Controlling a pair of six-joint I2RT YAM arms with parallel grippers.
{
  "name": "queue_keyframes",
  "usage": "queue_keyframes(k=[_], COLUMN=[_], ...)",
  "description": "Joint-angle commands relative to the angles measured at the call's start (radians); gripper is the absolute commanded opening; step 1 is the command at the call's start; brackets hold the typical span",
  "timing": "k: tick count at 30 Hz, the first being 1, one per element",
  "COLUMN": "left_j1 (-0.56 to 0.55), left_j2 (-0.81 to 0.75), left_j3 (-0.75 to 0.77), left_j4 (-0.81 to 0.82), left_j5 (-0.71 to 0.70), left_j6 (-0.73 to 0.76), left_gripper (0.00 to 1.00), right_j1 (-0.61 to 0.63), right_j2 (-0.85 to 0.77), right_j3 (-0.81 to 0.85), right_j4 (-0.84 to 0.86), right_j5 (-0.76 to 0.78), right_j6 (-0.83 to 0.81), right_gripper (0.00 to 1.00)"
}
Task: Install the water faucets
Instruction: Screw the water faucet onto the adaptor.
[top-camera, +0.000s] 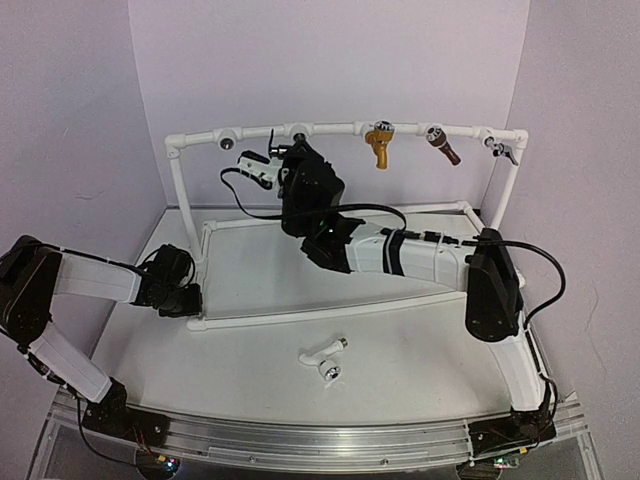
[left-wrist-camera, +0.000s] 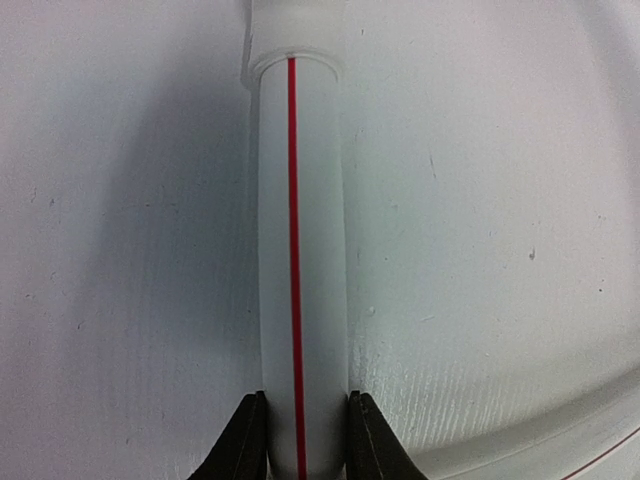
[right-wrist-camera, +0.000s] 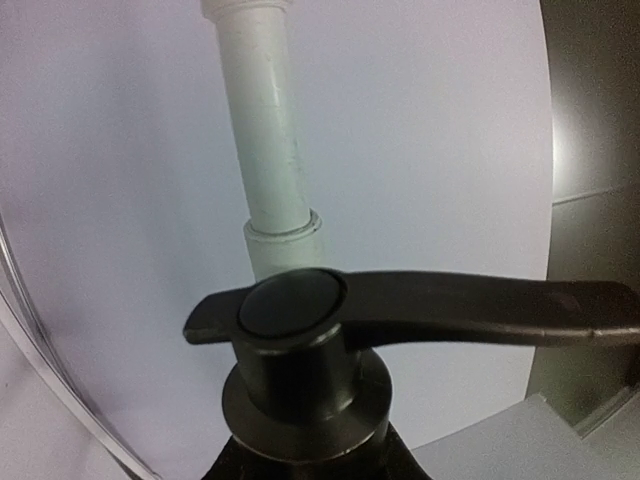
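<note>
The black faucet (right-wrist-camera: 300, 340), with a thin lever handle (right-wrist-camera: 480, 305), sits in my right gripper (right-wrist-camera: 310, 460), which is shut on its base. In the top view my right gripper (top-camera: 283, 165) holds the black faucet (top-camera: 258, 165) up by the left part of the white pipe frame's top rail (top-camera: 330, 128). A white pipe (right-wrist-camera: 265, 120) stands just behind the faucet. The white faucet (top-camera: 325, 358) with a round knob end lies loose on the table in front. My left gripper (top-camera: 185, 298) is shut on the frame's base pipe (left-wrist-camera: 300, 250), which has a red line.
A gold tap (top-camera: 380, 145), a brown tap (top-camera: 445, 148) and a small grey one (top-camera: 503, 150) hang on the top rail's right half. The frame's base rectangle (top-camera: 330, 312) lies on the table. Purple walls close in the back and sides.
</note>
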Motion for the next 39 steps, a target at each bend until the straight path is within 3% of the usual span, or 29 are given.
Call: queue_keyframes(k=[1,7,11,16,19,25,29,33,39], left_j1=[-0.059,-0.060,-0.060,-0.060,-0.059,-0.060,-0.059,-0.060,-0.060], left_j2=[0.013,0.021,0.023,0.020,0.016,0.005,0.000,0.006,0.015], left_j3=[0.012,0.017,0.019,0.017,0.015,0.006,0.003,0.007,0.014], left_j4=[0.036,0.035,0.034,0.037,0.039,0.040,0.042,0.041,0.038], left_j5=[0.272,0.274,0.276,0.276,0.276,0.276,0.276,0.277,0.275], left_j6=[0.020,0.022,0.023,0.023,0.023,0.022,0.020,0.020,0.020], left_gripper=[0.00,0.00,0.00,0.00,0.00,0.00,0.00,0.00,0.00], right_j1=[-0.009,-0.008,-0.014,-0.039,-0.040,-0.026,-0.010,0.029,0.108], right_j2=[0.026,-0.168,-0.314,-0.374,-0.372,-0.403,-0.445,-0.486,-0.427], right_j3=[0.095,-0.169,-0.353,-0.419,-0.395,-0.421,-0.465,-0.480,-0.383], right_j4=[0.202,0.114,0.052,0.042,0.051,-0.072,-0.194,-0.327,-0.337], right_j5=[0.140,0.204,0.089,-0.204,-0.330,-0.341,-0.344,-0.343,-0.111], right_j6=[0.674,1.398,1.922,2.306,2.282,2.038,1.853,1.590,1.070], right_gripper=[0.08,0.03,0.02,0.05,0.13,0.72,0.95,0.98,0.98])
